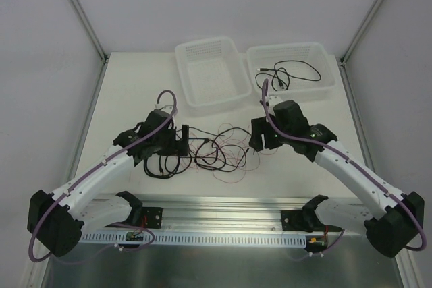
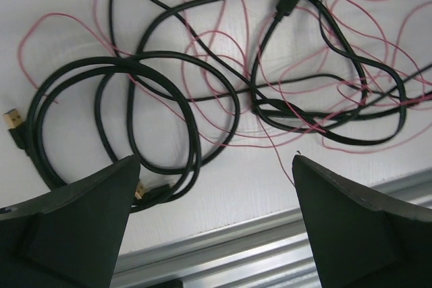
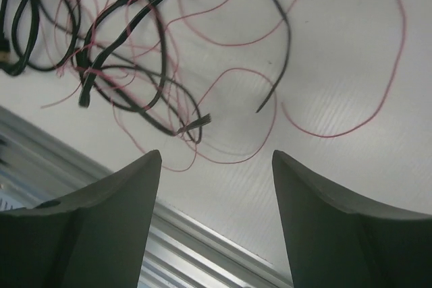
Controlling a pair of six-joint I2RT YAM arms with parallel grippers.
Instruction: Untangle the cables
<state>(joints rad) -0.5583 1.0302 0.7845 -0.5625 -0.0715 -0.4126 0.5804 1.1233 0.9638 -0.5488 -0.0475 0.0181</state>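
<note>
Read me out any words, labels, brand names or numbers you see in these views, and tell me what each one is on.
None can be read in any view.
cables: no print shows on jackets or plugs.
white baskets: plain, no label.
small boards on the front rail: any markings too small to read.

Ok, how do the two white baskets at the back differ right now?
The left basket has nothing in it, while the right basket holds one loose black cable. The left basket also sits turned at a slight angle, and the right basket lies squarer, though the difference is small. Both are white, rectangular, perforated tubs of about the same size, standing side by side.
</note>
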